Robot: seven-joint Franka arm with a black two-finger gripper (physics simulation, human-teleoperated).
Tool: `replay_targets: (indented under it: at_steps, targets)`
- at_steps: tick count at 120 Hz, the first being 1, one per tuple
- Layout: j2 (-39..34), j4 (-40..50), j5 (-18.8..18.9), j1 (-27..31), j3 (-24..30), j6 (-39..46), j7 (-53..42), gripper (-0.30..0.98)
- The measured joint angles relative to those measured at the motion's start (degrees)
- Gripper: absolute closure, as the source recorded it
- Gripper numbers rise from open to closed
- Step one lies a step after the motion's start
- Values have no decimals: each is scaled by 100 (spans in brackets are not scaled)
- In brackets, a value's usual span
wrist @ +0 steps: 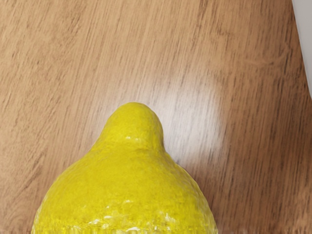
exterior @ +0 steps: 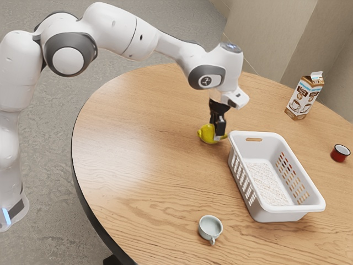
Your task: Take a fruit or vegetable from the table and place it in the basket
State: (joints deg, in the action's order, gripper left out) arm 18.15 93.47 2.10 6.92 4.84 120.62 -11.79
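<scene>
- Round wooden table (exterior: 143, 160), streaky grain, glossy where light catches it.
- White plastic basket (exterior: 251, 202), rectangular, its walls pierced with slots.
- Boxy, gable-topped carton (exterior: 304, 98), coffee cups printed on it.
- Black gripper (exterior: 218, 136), right at the lemon (exterior: 206, 134); I can't tell whether it's gripping.
- That lemon: dimpled, yellow, knob-tipped, near the basket's handle end.
- Rounded, pale, glossy cup (exterior: 210, 227).

Bright scene, white glare on wooden table (exterior: 127, 149), small glints on lemon (wrist: 124, 180)
</scene>
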Motion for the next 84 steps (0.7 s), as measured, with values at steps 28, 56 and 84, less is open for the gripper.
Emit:
replay_targets:
  at_steps: [28, 56, 84]
  targets:
    - [21, 117, 46, 30, -102, -261, -12, 0]
    - [157, 104, 105, 47, -106, -220, -23, 0]
    - [194, 95, 125, 47, -106, -6, -39, 0]
